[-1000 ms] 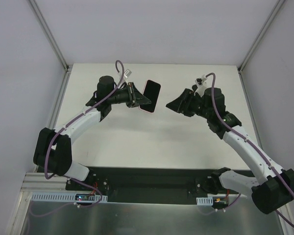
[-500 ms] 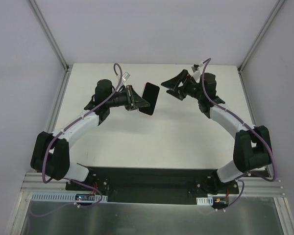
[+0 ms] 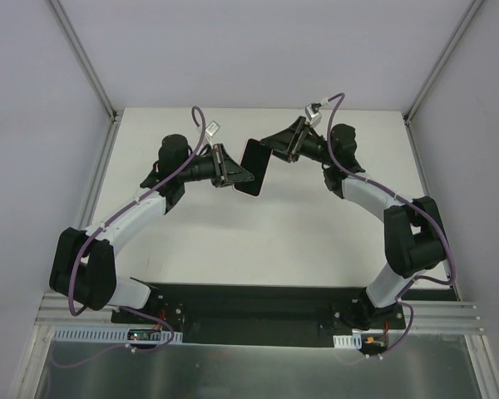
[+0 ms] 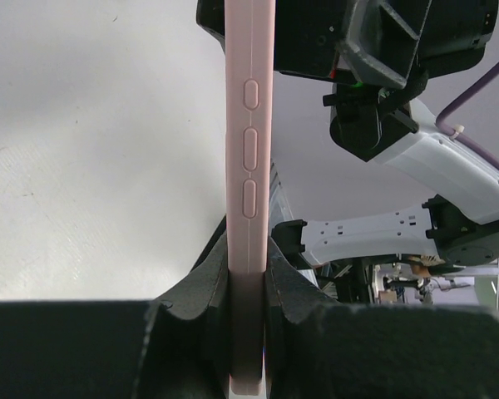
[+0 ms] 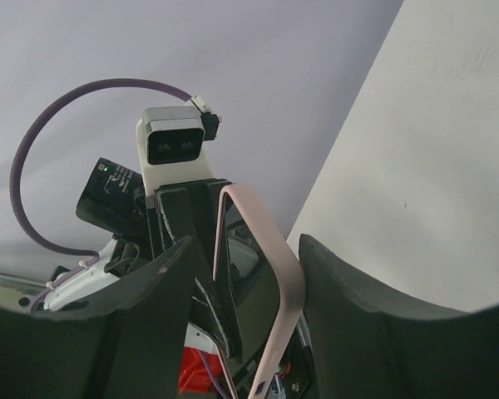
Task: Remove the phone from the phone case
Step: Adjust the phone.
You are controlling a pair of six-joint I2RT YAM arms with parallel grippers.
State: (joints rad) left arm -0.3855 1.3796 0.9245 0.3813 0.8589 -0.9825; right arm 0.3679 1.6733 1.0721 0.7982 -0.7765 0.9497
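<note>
The phone [image 3: 256, 164], black and glossy, sits in the salmon-pink phone case [image 3: 249, 192] and is held in the air above the table. My left gripper [image 3: 235, 169] is shut on the case. In the left wrist view the case [image 4: 249, 150] stands edge-on with its side buttons showing, clamped between the fingers [image 4: 201, 287]. My right gripper [image 3: 271, 146] is open at the phone's far end. In the right wrist view the case's corner [image 5: 272, 249] and the phone's dark face [image 5: 248, 291] lie between the spread fingers [image 5: 349, 287], the right finger against the case's rim.
The white table [image 3: 316, 233] lies below both arms, walled in by pale panels on three sides. The left wrist's camera [image 5: 171, 145] and purple cable show behind the phone. The right arm's body [image 4: 358, 50] fills the top of the left wrist view.
My right arm has swung left and back toward the phone, bringing its open gripper around the phone's far end. My left gripper has stayed almost still, holding the case.
</note>
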